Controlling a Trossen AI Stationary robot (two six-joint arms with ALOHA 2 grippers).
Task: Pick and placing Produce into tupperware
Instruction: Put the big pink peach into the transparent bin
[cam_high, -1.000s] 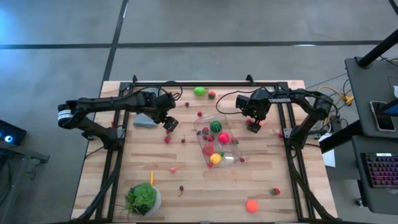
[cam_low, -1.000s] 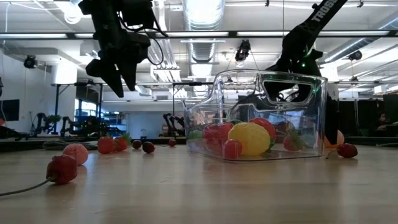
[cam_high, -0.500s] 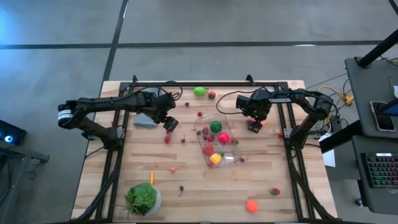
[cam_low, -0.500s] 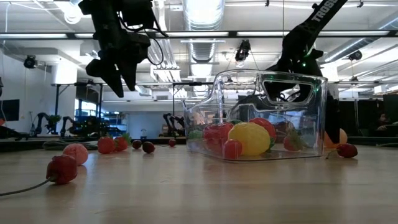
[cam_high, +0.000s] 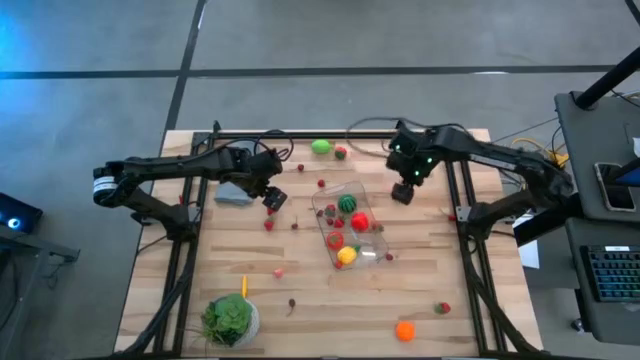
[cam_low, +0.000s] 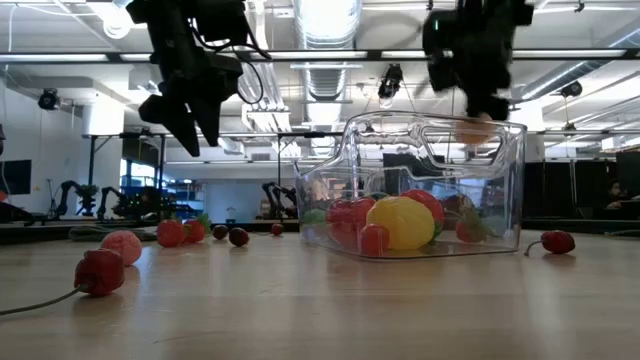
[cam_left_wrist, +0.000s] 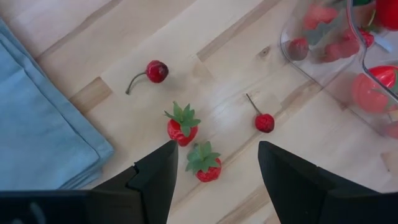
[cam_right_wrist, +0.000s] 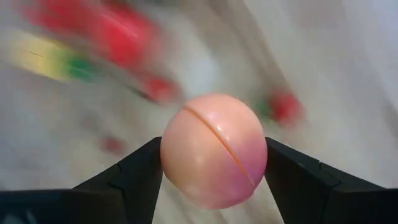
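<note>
The clear tupperware (cam_high: 352, 226) (cam_low: 420, 190) stands on its base at the table's middle with red, yellow and green toy fruit inside. My right gripper (cam_high: 402, 193) (cam_low: 478, 112) hangs just past the tub's far right corner, shut on a pink peach (cam_right_wrist: 214, 151). My left gripper (cam_high: 272, 199) (cam_left_wrist: 214, 152) is open, hovering left of the tub above two strawberries (cam_left_wrist: 182, 129) (cam_left_wrist: 206, 163) that lie on the wood. Two cherries (cam_left_wrist: 155, 71) (cam_left_wrist: 264, 122) lie near them. My right gripper pinches the pink peach (cam_right_wrist: 186, 155) between its two fingers (cam_right_wrist: 134, 171), one on each opposite side of the round body. The fingers point down from above. The peach (cam_low: 479, 127) is lifted clear of the table, at about the height of the tub's rim.
A grey folded cloth (cam_high: 232, 193) lies beside the left gripper. A leafy green head in a white bowl (cam_high: 230, 320) sits at the near left. Loose fruit is scattered: a green piece (cam_high: 320, 147) at the far edge, an orange (cam_high: 404, 329) and strawberry (cam_high: 443, 308) near right, berries (cam_low: 100, 271) near left.
My right gripper has risen from the table beside the tub's far right corner and shifted slightly toward the far edge, carrying the peach up clear of the wood; its arm has swung into a straighter reach. The left arm has kept still.
</note>
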